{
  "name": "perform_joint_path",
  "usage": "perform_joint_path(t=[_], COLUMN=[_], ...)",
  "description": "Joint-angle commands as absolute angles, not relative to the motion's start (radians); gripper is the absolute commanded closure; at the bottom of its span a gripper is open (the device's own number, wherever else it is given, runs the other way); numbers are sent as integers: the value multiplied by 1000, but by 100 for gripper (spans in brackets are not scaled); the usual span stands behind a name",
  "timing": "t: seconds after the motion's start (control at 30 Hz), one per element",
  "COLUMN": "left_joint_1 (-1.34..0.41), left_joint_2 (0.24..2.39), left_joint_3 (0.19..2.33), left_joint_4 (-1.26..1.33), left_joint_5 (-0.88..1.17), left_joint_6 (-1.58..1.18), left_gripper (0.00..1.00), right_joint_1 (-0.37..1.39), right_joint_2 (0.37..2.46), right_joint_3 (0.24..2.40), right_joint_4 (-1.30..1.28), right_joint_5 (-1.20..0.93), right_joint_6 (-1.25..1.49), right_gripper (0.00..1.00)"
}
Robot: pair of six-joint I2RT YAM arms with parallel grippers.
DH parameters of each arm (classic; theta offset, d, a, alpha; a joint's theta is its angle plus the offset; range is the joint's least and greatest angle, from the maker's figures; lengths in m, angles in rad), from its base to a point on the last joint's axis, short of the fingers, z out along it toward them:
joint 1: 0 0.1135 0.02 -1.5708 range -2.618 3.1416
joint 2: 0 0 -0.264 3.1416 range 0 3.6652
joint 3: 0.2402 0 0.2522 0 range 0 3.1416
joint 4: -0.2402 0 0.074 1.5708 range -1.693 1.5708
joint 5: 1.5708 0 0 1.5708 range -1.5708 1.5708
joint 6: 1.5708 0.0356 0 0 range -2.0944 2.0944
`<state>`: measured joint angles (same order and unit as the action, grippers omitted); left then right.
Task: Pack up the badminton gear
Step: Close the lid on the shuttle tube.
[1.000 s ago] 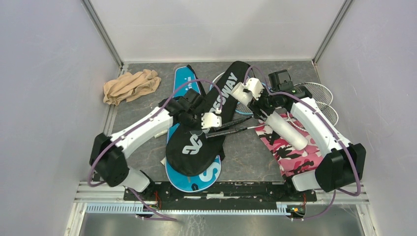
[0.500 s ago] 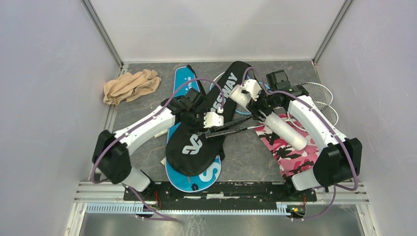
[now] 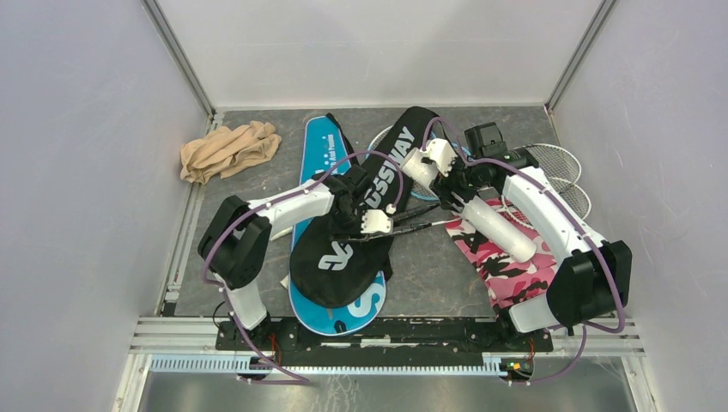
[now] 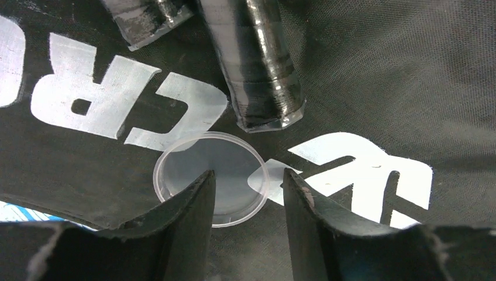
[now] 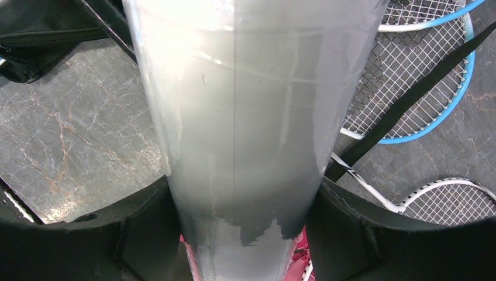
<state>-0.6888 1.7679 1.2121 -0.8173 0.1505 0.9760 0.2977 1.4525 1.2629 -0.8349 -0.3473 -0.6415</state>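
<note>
— Over the black "CROSSWAY" cover, how did the left gripper stand?
— Jaws spread, fingertips above a clear round lid lying flat on that cover.
— And the right gripper?
— Pinching the long white tube; two blue-and-white rackets and a white racket lay on the table beyond

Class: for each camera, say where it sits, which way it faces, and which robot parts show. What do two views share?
Top external: above, behind the bases, facing down at the table; both arms show.
Left wrist: on left arm, facing down at a clear lid on the black cover; left gripper open.
Right wrist: on right arm, facing down along the white tube; right gripper clamps it.
Shared: tube, in top and right wrist.
</note>
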Motion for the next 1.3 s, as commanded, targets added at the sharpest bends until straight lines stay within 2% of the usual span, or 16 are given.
perform_joint_path(t=[0.0, 0.13, 0.23, 0.47, 0.9, 1.1, 1.27], left_joint_1=[-689, -689, -690, -689, -652, -542, -531], left_joint_2=[1807, 1832, 1838, 1726, 1469, 1371, 1338], left_joint_3=[1249, 1238, 1228, 1204, 1248, 1336, 1423], left_joint_4=[-830, -830, -832, -846, -827, -793, -712], left_joint_5=[113, 79, 61, 96, 253, 493, 730], left_joint_6=[1026, 1010, 986, 920, 755, 644, 461], left_gripper=[51, 65, 80, 97, 98, 98, 98], right_joint_1=[292, 293, 293, 292, 293, 313, 374], right_joint_2=[1449, 1451, 1456, 1463, 1479, 1462, 1432], right_joint_3=[1261, 1257, 1253, 1253, 1258, 1253, 1248], right_joint_4=[-810, -810, -810, -811, -839, -893, -885], right_joint_5=[-348, -354, -349, -351, -427, -513, -528], right_joint_6=[-660, -663, -666, -672, -705, -800, -837], right_gripper=[95, 95, 95, 95, 94, 93, 93])
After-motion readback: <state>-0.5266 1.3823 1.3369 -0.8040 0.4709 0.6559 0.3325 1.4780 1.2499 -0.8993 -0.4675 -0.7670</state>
